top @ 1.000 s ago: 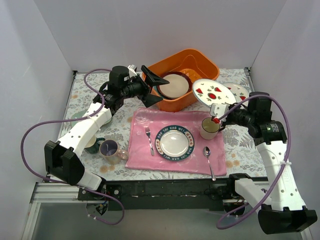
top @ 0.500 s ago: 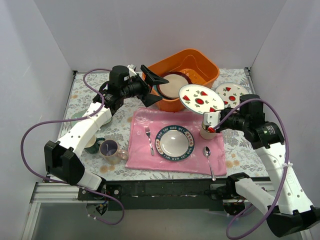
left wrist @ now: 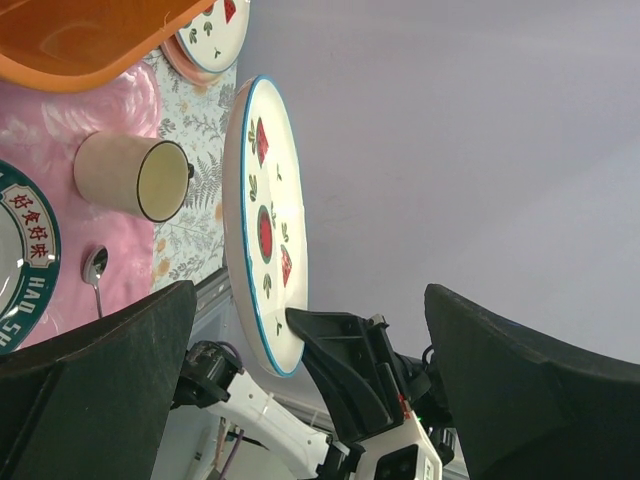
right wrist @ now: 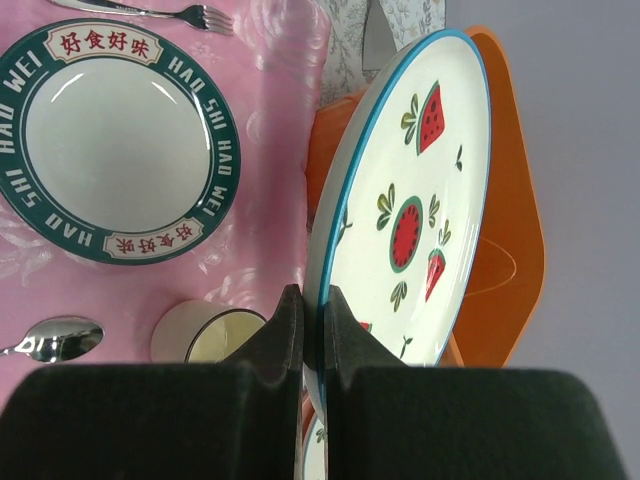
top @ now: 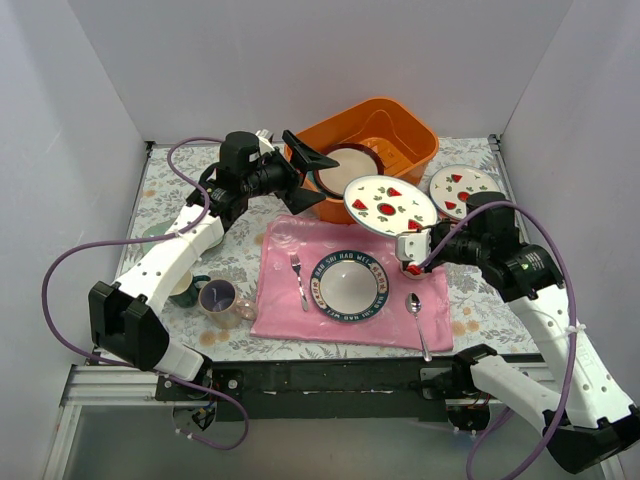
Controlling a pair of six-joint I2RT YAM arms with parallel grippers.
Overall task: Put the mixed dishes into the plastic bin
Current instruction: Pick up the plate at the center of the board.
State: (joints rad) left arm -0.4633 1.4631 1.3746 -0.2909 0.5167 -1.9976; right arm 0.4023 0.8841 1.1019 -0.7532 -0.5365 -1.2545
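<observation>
The orange plastic bin (top: pixel 400 122) stands at the back and holds a pinkish plate (top: pixel 348 170). My right gripper (top: pixel 408 243) is shut on the rim of a white plate with red fruit marks (top: pixel 388 203). It holds the plate in the air just in front of the bin's near wall. In the right wrist view the fingers (right wrist: pixel 290 325) pinch the plate (right wrist: pixel 410 210) edge-on. My left gripper (top: pixel 310 175) is open and empty over the bin's near left corner. A second fruit plate (top: pixel 462 185) lies right of the bin. A dark green mug (top: pixel 185 288) and a lavender-lined mug (top: pixel 218 297) stand at the front left.
A pink cloth (top: pixel 285 300) carries a white plate with a dark lettered rim (top: pixel 348 285), a fork (top: pixel 298 280), a spoon (top: pixel 416 312) and a cream mug (right wrist: pixel 205 335), which sits under the held plate. White walls close in the table on three sides.
My right gripper has carried the fruit plate leftward, from above the second fruit plate to in front of the bin's near wall. The left arm has not moved.
</observation>
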